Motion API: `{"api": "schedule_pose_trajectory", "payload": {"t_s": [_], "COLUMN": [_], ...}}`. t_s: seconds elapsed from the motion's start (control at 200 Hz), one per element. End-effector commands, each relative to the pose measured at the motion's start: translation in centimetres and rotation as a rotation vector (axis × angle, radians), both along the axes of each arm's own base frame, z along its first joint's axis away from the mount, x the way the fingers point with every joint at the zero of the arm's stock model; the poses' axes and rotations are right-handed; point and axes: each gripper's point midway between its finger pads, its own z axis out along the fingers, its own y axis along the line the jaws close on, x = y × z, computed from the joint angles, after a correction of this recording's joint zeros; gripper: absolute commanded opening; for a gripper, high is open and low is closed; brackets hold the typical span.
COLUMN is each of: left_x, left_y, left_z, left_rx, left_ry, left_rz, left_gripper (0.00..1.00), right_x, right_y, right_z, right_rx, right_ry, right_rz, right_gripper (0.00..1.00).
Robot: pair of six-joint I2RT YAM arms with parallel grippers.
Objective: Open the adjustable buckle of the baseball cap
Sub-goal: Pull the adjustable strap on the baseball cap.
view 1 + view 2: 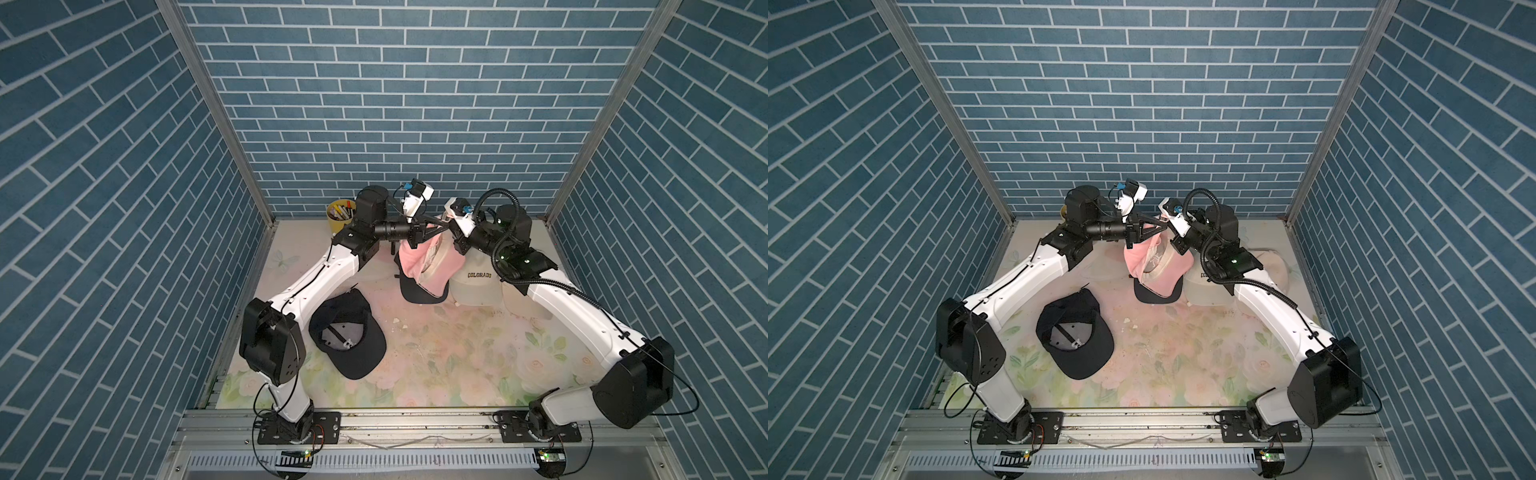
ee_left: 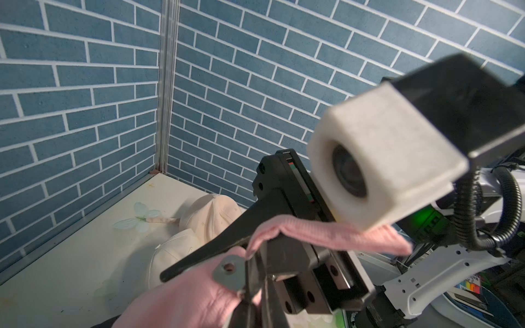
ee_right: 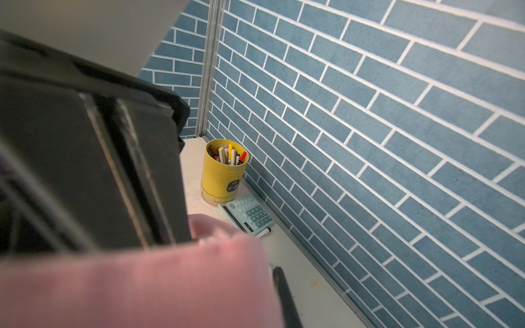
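The step in hand, as I judge it, is the pull itself: both grips are looking set, and the strap is waiting to be drawn out of the buckle.

Both arms are holding the pink baseball cap [image 1: 419, 264] up by its back edge at about 12 o'clock on the floral table [image 1: 436, 357], near the back wall. Its crown is hanging toward 6 o'clock, and I cannot tell whether its lowest part is touching the table.

The left gripper [image 1: 440, 225] is reaching in from 9 o'clock with its jaws fully closed on the cap's pink fabric. In the left wrist view the metal buckle [image 2: 228, 271] is sitting right against its fingers.

The right gripper [image 2: 170, 274] is coming in from 3 o'clock, jaws also closed, with the pink strap [image 2: 326, 231] running across its fingers. It seems to be clamping the strap, though the exact pinch point is hiding behind the wrist camera housing.

The next move is probably calling for the right gripper to draw the strap back toward 3 o'clock while the left one is anchoring the buckle. The pull should be running along the strap's own line so the fabric slides rather than jams. The two grippers are almost touching, so room is tight.

A black cap [image 1: 347, 332] is lying at 8 o'clock, and a white COLORADO cap [image 1: 476, 286] is lying just beside the pink one at 2 o'clock.
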Motion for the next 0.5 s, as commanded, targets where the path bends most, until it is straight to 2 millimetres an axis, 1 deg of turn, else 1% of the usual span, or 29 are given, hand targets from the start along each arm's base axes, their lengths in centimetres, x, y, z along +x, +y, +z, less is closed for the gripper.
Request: {"api": "schedule_pose_trajectory", "payload": {"t_s": [0.0,0.18,0.495], "left_x": [-0.6,-0.9,-1.2], "left_y": [0.1,0.4,0.7], "left_z": [-0.1,-1.3,-2.0], "left_rx": [-0.012,0.012,0.027], "left_ry": [-0.001,0.043,0.071], "left_rz": [-0.035,-0.047,-0.048], "left_gripper": [0.00,0.00,0.00], "right_x": [0.9,1.7,2.5], "right_y": [-0.8,-1.6,-2.5], "right_z": [1.9,2.6,3.1], "right_rx": [0.086,0.137,0.198], "right_ry": [-0.028,-0.026,0.014], "right_rz": [-0.077,-0.134,-0.181], "right_gripper": [0.00,0.00,0.00]}}
